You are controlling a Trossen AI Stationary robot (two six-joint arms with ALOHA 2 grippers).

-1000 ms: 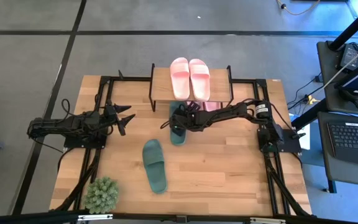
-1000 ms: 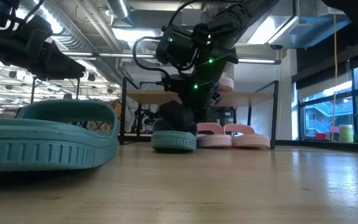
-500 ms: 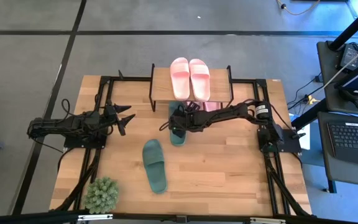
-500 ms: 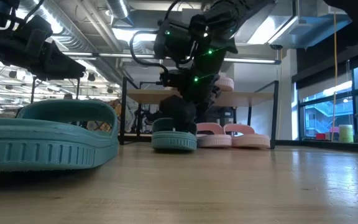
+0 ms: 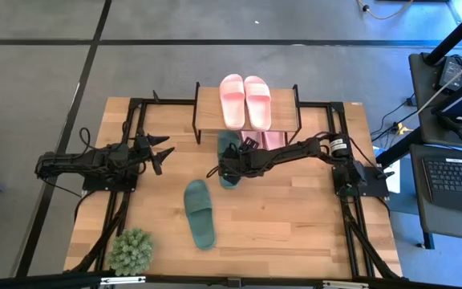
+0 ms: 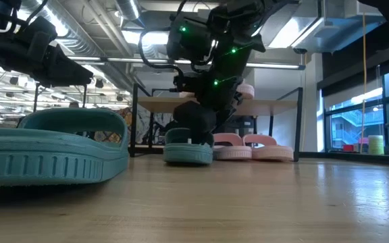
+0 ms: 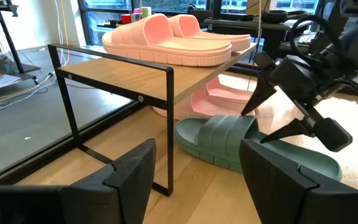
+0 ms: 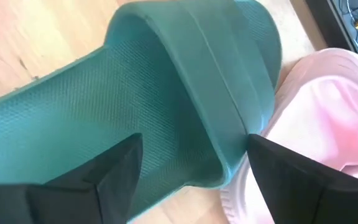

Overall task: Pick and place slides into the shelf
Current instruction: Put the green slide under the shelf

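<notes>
From above, my right gripper [image 5: 224,168] hangs over the dark green foam slide [image 5: 229,157], ready to push it (I think) under the small wooden shelf [image 5: 209,111]. In my wrist view, fingers [image 8: 92,177] spread wide, holding nothing.

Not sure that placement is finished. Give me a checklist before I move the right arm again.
1. Right end effector open above the green slide, not gripping: ok.
2. Green slide flat on the table, toe at the shelf beside the lower pink slides: ok.
3. Green slide fully under the shelf: not ok, its heel sticks out in the high view.
4. Room left on the lower level: cannot tell.
5. Second green slide lying free, strap up: ok.
6. Left end effector open, waiting left of the shelf: ok.
</notes>
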